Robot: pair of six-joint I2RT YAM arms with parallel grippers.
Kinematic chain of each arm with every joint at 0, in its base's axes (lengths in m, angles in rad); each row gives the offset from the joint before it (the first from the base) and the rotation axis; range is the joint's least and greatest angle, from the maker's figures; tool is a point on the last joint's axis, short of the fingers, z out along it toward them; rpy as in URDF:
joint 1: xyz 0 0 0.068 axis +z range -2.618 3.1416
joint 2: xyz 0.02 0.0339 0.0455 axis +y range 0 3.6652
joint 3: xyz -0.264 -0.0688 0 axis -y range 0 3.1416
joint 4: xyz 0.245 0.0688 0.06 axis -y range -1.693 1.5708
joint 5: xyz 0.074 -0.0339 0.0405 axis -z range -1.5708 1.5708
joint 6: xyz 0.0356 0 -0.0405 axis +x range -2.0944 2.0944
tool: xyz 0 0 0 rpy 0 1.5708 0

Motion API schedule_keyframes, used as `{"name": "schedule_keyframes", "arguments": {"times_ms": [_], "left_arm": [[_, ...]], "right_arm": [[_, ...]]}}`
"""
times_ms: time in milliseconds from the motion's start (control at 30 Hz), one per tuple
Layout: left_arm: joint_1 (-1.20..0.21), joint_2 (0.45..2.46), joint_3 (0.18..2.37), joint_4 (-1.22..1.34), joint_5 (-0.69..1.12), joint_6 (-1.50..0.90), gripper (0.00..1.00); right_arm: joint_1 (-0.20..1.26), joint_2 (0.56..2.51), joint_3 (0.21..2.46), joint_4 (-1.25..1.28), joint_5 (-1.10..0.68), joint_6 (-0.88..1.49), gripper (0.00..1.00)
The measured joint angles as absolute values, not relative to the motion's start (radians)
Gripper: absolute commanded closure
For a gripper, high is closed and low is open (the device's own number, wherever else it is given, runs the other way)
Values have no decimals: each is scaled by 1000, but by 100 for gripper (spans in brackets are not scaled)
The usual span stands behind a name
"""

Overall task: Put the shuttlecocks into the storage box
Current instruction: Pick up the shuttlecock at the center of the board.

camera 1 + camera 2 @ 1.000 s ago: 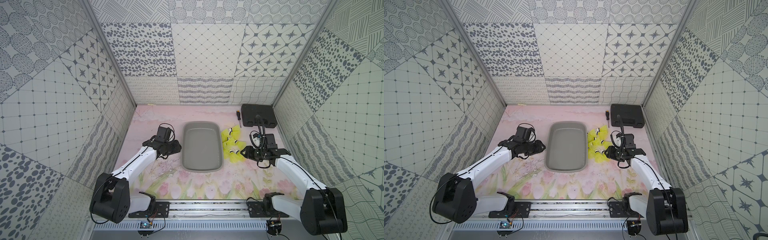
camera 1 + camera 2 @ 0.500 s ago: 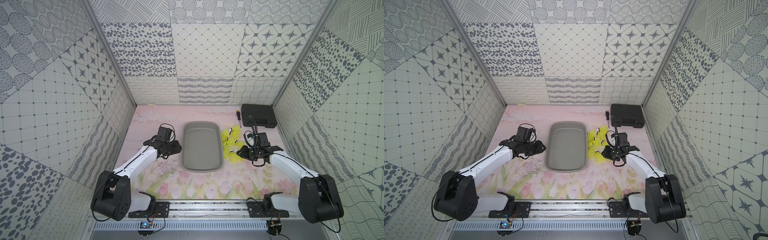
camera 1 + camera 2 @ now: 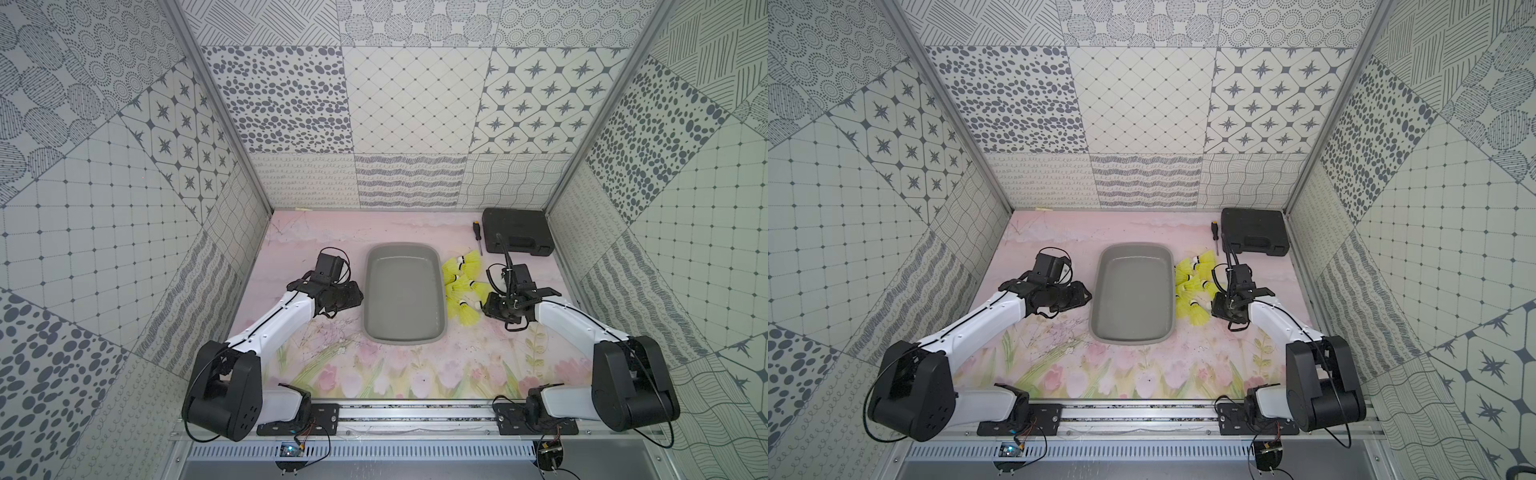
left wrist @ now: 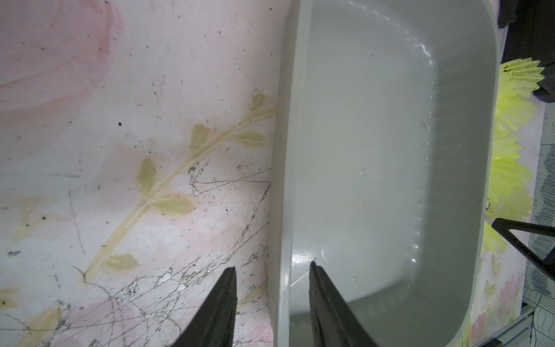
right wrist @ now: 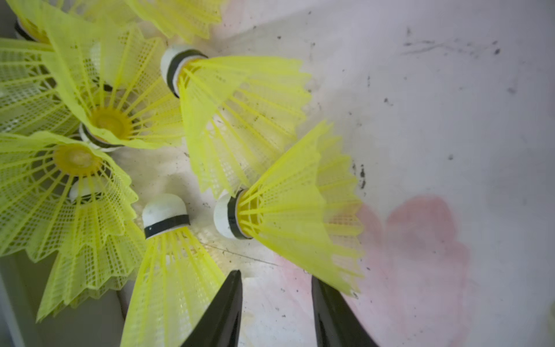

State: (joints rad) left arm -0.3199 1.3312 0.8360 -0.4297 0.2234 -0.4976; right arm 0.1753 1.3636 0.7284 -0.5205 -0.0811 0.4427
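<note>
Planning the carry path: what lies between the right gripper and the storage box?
The shuttlecocks, piled on the mat beside the storage box; both top views show this.

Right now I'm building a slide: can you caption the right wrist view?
Open right gripper hovers beside heaped yellow shuttlecocks on the pink mat, none gripped.

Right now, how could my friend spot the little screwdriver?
Find the black case in the far right corner of the flowery table. Beside it, on the side facing the grey storage box, lies the screwdriver. Unlike the yellow shuttlecocks nearby, it is a thin dark stick.
</note>
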Motion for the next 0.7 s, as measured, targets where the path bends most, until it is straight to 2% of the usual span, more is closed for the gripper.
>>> {"name": "schedule_keyframes", "arguments": {"times_ms": [100,267,367,533,700], "left_arm": [[-320,1331,836,-430,223,-495,57],[-320,1331,836,-430,222,-491,57],[-320,1331,836,-430,222,-489,57],[-320,1337,836,-430,222,-488,57],[-320,1344,836,-429,223,-488,57]], "right_arm": [[175,1388,749,-516,-62,443,51],[176,1408,755,-496,-82,473,35],[178,1408,754,-469,-89,506,30],[199,1415,754,-416,-81,578,30],[253,1462,753,-389,-30,654,35]]}}
